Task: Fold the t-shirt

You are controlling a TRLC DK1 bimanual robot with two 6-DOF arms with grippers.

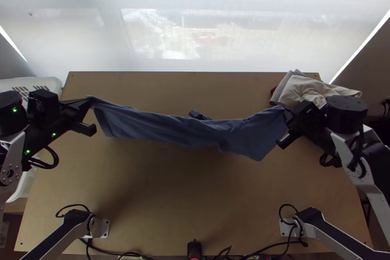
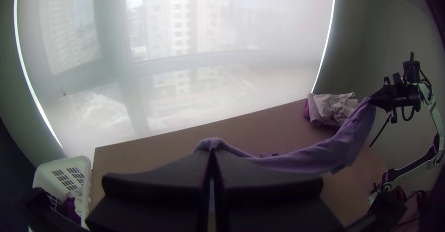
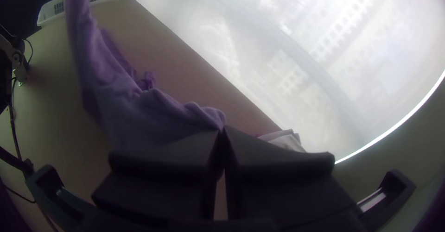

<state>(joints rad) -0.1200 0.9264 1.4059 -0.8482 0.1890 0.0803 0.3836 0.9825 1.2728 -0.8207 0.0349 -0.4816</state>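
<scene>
The wooden bench [image 1: 185,201] spreads beneath the blue t-shirt [image 1: 195,130], which hangs stretched crosswise, sagging in the middle. Pale cloth [image 1: 304,89] lies bunched at the far right corner. The left hand [image 1: 89,101] and right hand [image 1: 288,109] each pinch one end of the t-shirt.

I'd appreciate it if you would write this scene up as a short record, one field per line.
shirt: blue t-shirt, strung between both grippers, sagging in the middle
left gripper: shut on one end
right gripper: shut on the other end
fold state: held up, not laid out flat
touching table: cannot tell
far right corner: pile of clothes, mostly cream
left of table: white basket with clothes inside
</scene>
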